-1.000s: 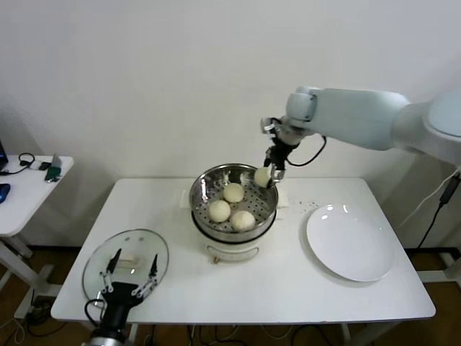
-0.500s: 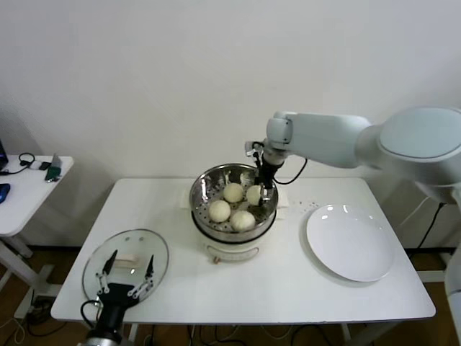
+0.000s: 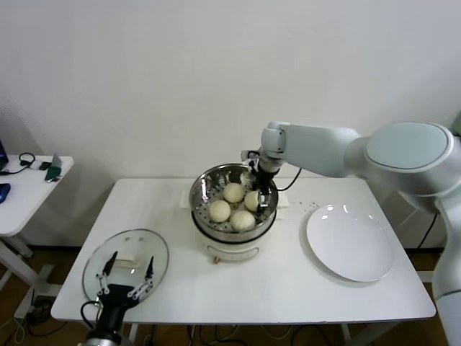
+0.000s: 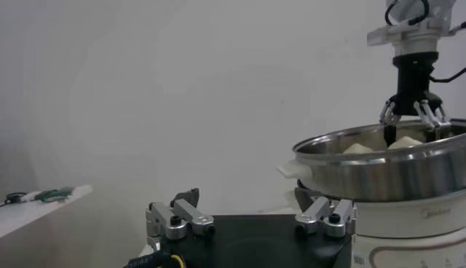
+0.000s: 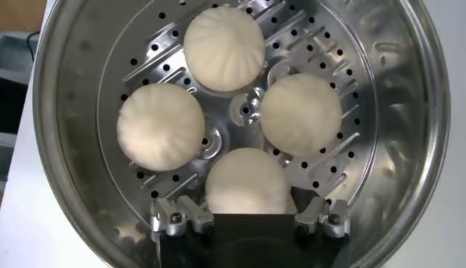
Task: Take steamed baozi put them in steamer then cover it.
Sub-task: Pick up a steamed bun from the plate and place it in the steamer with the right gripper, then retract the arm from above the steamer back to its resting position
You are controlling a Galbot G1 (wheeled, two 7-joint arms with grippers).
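The steamer [image 3: 199, 189], a shiny steel basket on a cream-white base, stands mid-table. Four baozi lie in it: three free ones [image 3: 233, 192] [image 3: 220, 210] [image 3: 243, 220], and a fourth [image 3: 253, 200] by the right rim. My right gripper [image 3: 261, 203] reaches down into the basket and is open around that fourth bun. In the right wrist view this bun [image 5: 247, 182] rests on the perforated floor [image 5: 320, 44] between the fingers of the right gripper [image 5: 247, 202]. My left gripper [image 3: 128, 277] hangs open at the front left over the glass lid [image 3: 126, 252].
A white plate [image 3: 349, 241] lies on the table to the right of the steamer. A small side table [image 3: 29, 184] with cables stands off to the left. The steamer [image 4: 386, 164] rises beyond the open left gripper [image 4: 255, 213] in the left wrist view.
My right gripper came down from above the steamer's back right rim into the basket, carrying the fourth baozi to the floor. The left arm stayed put.
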